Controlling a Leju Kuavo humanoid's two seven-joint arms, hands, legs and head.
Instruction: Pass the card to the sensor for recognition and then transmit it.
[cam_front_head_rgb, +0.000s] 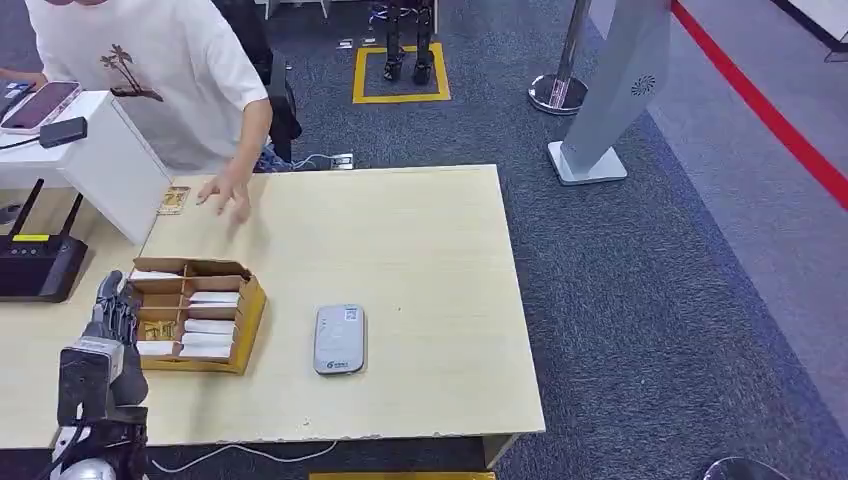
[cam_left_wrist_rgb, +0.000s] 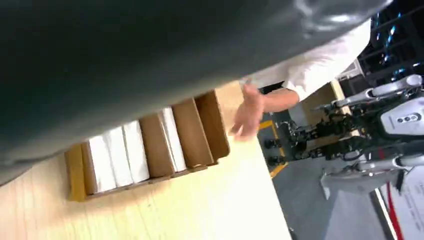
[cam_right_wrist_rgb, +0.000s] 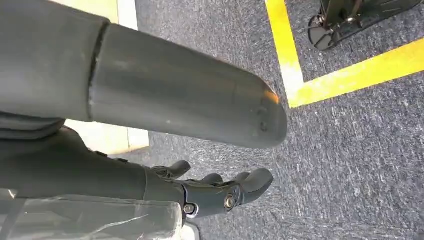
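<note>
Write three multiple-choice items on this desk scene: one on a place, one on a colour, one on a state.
1. Where does the sensor lie?
A. beside the card box, toward the table's middle
B. inside the box
C. on the floor

2. What colour is the router?
A. white
B. black
C. red

3. What is the left hand doing?
A. holding a card
B. pressing the sensor
C. holding nothing, beside the box

A: it rests on the bare table next to the box.
B: its casing and antennas are black.
C: no card sits in its fingers.
</note>
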